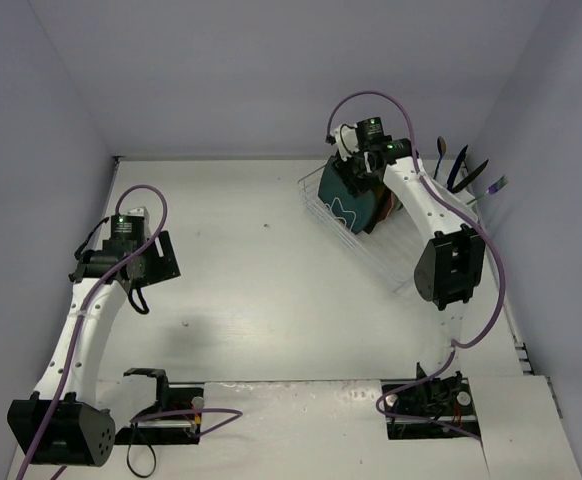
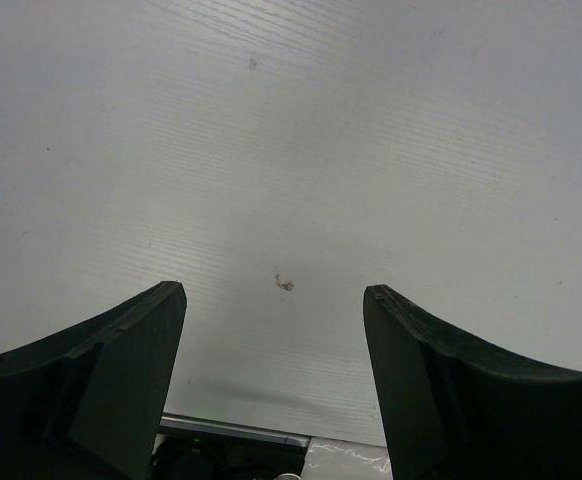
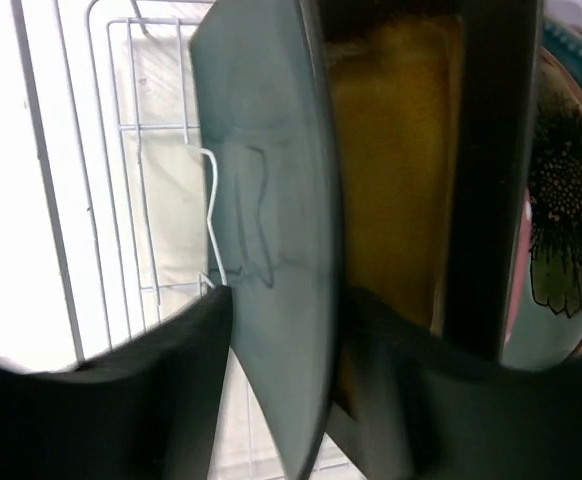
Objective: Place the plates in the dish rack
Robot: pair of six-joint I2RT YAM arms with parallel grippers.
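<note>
My right gripper (image 1: 355, 172) is shut on the squarish dark teal plate (image 1: 344, 203) and holds it on edge over the clear dish rack (image 1: 391, 255) at the back right. In the right wrist view the teal plate (image 3: 271, 180) sits edge-on between my fingers (image 3: 171, 370). Behind it stand the mustard-yellow plate with its black rim (image 3: 391, 170) and the mint flower plate (image 3: 561, 220), with a sliver of pink edge. The rack's white wires (image 3: 161, 130) show at left. My left gripper (image 1: 136, 262) is open and empty above bare table (image 2: 281, 180) at the left.
Dark utensils (image 1: 461, 170) stick up from the rack's far right end, near the right wall. The arm bases (image 1: 161, 405) sit on the near table edge. A small stain (image 2: 284, 284) marks the table under the left gripper.
</note>
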